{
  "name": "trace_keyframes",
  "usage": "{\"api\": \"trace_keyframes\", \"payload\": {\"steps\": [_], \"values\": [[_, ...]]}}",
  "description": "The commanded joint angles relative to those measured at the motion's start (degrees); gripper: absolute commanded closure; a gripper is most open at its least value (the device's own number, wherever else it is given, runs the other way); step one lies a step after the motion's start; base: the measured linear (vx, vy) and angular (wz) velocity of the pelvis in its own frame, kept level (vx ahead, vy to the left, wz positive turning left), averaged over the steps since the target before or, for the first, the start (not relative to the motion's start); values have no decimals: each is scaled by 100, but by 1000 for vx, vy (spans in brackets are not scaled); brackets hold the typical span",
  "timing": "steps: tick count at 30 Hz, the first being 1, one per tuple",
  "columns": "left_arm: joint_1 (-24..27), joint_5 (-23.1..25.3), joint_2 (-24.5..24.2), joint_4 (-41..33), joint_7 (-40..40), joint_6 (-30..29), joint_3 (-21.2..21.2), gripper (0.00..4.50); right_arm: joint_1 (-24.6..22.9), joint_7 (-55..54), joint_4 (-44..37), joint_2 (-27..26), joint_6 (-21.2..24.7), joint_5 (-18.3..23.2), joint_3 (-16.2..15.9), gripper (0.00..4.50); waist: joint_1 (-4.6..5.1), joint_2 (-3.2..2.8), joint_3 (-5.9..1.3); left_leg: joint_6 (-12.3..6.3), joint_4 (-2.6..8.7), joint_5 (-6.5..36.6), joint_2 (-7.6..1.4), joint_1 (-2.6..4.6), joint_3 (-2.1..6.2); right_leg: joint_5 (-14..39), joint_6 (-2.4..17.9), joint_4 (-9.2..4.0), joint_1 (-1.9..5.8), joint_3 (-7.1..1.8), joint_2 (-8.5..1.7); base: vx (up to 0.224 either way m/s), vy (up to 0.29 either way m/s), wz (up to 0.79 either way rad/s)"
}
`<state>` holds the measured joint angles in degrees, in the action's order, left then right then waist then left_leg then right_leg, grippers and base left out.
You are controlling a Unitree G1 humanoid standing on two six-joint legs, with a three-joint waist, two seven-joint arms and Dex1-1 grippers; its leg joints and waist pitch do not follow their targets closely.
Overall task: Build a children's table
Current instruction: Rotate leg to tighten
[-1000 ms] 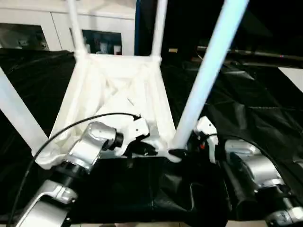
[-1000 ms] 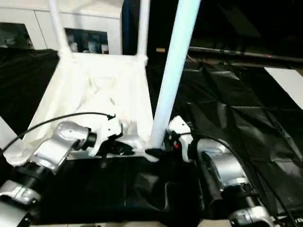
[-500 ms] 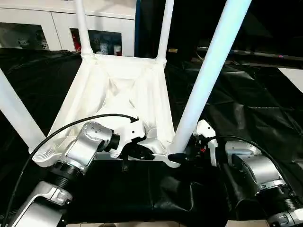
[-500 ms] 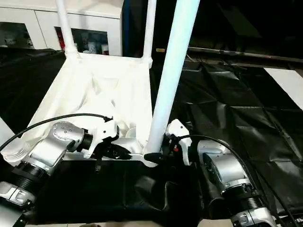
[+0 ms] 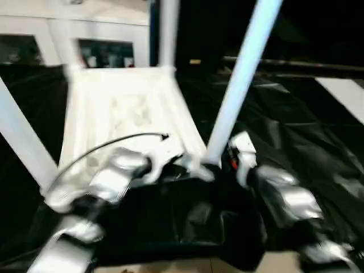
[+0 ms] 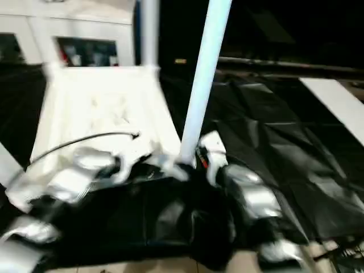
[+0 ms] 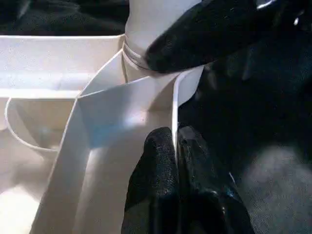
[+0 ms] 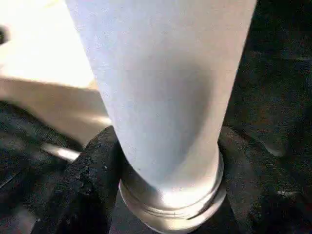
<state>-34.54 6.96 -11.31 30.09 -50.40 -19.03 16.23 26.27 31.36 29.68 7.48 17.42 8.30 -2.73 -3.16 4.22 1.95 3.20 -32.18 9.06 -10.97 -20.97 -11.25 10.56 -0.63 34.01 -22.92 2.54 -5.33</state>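
Children's table tabletop (image 5: 122, 111) upside down on the black-draped work table (image 5: 296, 131), legs standing up from its corner sockets.

Head views smeared; far legs cut off at the top edge, rib detail and cabinet (image 5: 34, 34) contents hard to make out. No legible writing. Left gripper (image 7: 174, 156) pinched shut on the tabletop's thin near rim wall, one finger each side. Right gripper (image 8: 165, 168) clamped around the base of the near right leg (image 8: 165, 83), just above its collar.
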Motion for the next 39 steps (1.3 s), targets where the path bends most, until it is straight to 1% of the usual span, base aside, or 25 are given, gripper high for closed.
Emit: {"api": "trace_keyframes", "payload": {"steps": [1,3,5,6,8,10,11,12,14,17,19,20,21,22,24,25,26,27,28,29,30,32,34,37,39], "values": [[-44,-48,408,158,377,-103,78,450,86,-470,395,-284,150,-210,-181,188,3,-5,-230,253,412,2377,-205,82,177,2885,551,-571,82,-157,-305,0,0,0],[-112,19,669,211,621,-193,118,450,262,-925,663,-573,117,-272,-133,188,13,-22,-232,243,417,2393,-202,77,175,2761,583,-567,82,-161,-296,0,0,0],[-128,38,818,186,637,-202,197,450,341,-982,742,-741,120,-248,-140,188,27,-19,-238,257,420,2417,-199,72,179,2653,607,-551,92,-152,-291,0,0,0],[-143,43,901,185,622,-198,244,450,378,-983,768,-838,75,-235,-144,188,22,-25,-240,227,411,2445,-201,89,167,2577,623,-558,77,-163,-291,0,0,0],[-160,51,939,198,640,-184,275,450,396,-917,767,-899,23,-219,-164,188,12,-19,-244,176,408,2421,-197,85,156,2434,640,-552,83,-172,-282,0,0,0],[-161,49,897,204,623,-170,280,450,380,-779,705,-889,-34,-204,-212,188,11,-34,-245,148,414,2343,-196,68,151,2283,674,-541,98,-177,-276,0,0,0],[-154,45,847,205,598,-150,261,450,366,-669,657,-851,-54,-187,-245,133,10,-38,-249,136,414,2317,-197,66,146,2206,693,-531,104,-178,-270,0,0,0],[-154,46,842,207,593,-147,259,450,367,-660,657,-848,-57,-185,-244,133,10,-37,-244,131,415,2315,-198,65,145,2205,701,-532,102,-177,-272,0,0,0],[-152,43,756,226,500,-108,219,450,363,-450,593,-768,-63,-146,-244,113,5,-34,-242,115,411,2384,-198,77,144,2352,692,-548,96,-178,-281,0,0,0],[-92,-66,526,101,87,32,217,450,232,252,239,-413,-54,-98,-439,83,-11,-20,-237,86,416,2354,-207,67,142,2358,669,-552,103,-179,-281,0,0,0],[-47,-138,375,1,-192,103,234,450,120,703,-4,-158,-104,-61,-552,83,-33,-17,-247,37,415,2236,-215,49,141,2192,689,-529,132,-185,-285,0,0,0],[-24,-161,284,-45,-342,161,255,450,62,915,-115,-26,-158,-38,-582,83,-52,-3,-248,0,409,2135,-216,48,132,2055,732,-517,133,-186,-285,0,0,0],[43,-258,92,-166,-710,207,284,450,-37,1295,-310,250,-191,27,-602,83,-66,10,-248,-42,402,2074,-215,44,120,1990,762,-510,138,-191,-285,0,0,0],[56,-277,55,-189,-782,215,289,450,-55,1367,-345,302,-196,39,-604,83,-91,8,-248,-61,403,2029,-219,39,125,1962,772,-502,157,-188,-293,0,0,0],[141,-374,-212,-311,-1263,401,335,450,-215,1958,-660,687,-194,143,-658,83,-122,0,-255,-129,387,1828,-231,48,98,1607,907,-465,153,-197,-280,0,0,0],[161,-407,-265,-339,-1380,450,338,450,-249,2077,-730,767,-179,156,-669,83,-142,-3,-261,-140,386,1757,-234,43,104,1514,928,-447,175,-192,-284,0,0,0],[198,-468,-360,-408,-1592,469,349,450,-297,2244,-821,894,-198,148,-695,83,-165,-10,-260,-169,385,1698,-244,51,92,1363,974,-424,170,-193,-271,0,0,0],[234,-526,-449,-481,-1796,468,370,450,-328,2344,-865,996,-270,104,-720,83,-195,-20,-262,-168,381,1632,-246,61,82,1244,1021,-407,165,-195,-268,0,0,0],[268,-570,-551,-557,-1990,418,400,450,-361,2476,-906,1105,-365,83,-744,83,-215,-9,-262,-156,379,1607,-251,73,80,1193,1049,-399,165,-194,-271,0,0,0],[281,-586,-590,-587,-2063,395,412,450,-373,2528,-921,1146,-403,76,-752,83,-224,-23,-263,-161,376,1522,-249,67,73,1040,1122,-374,171,-192,-267,0,0,0],[281,-586,-590,-587,-2063,395,412,450,-373,2528,-921,1146,-403,76,-752,83,-224,-23,-263,-161,376,1522,-249,67,73,1040,1122,-374,171,-192,-267,0,0,0],[316,-618,-733,-650,-2288,359,448,450,-427,2859,-1097,1259,-256,266,-726,83,-222,-18,-261,-166,378,1533,-244,61,73,1003,1167,-363,189,-192,-266,0,0,0],[330,-659,-794,-690,-2392,324,458,450,-450,3000,-1188,1312,-201,347,-745,83,-223,-18,-255,-137,385,1622,-251,76,76,1146,1154,-377,178,-193,-276,0,0,0],[341,-702,-848,-707,-2512,310,444,450,-471,3137,-1263,1357,-183,371,-806,115,-237,-5,-250,-86,387,1663,-247,71,80,1310,1108,-384,184,-196,-283,0,0,0],[340,-715,-854,-698,-2538,327,435,450,-463,3154,-1252,1344,-192,375,-822,119,-236,5,-253,-72,381,1628,-246,71,78,1316,1096,-384,179,-197,-289,0,0,0]]}}
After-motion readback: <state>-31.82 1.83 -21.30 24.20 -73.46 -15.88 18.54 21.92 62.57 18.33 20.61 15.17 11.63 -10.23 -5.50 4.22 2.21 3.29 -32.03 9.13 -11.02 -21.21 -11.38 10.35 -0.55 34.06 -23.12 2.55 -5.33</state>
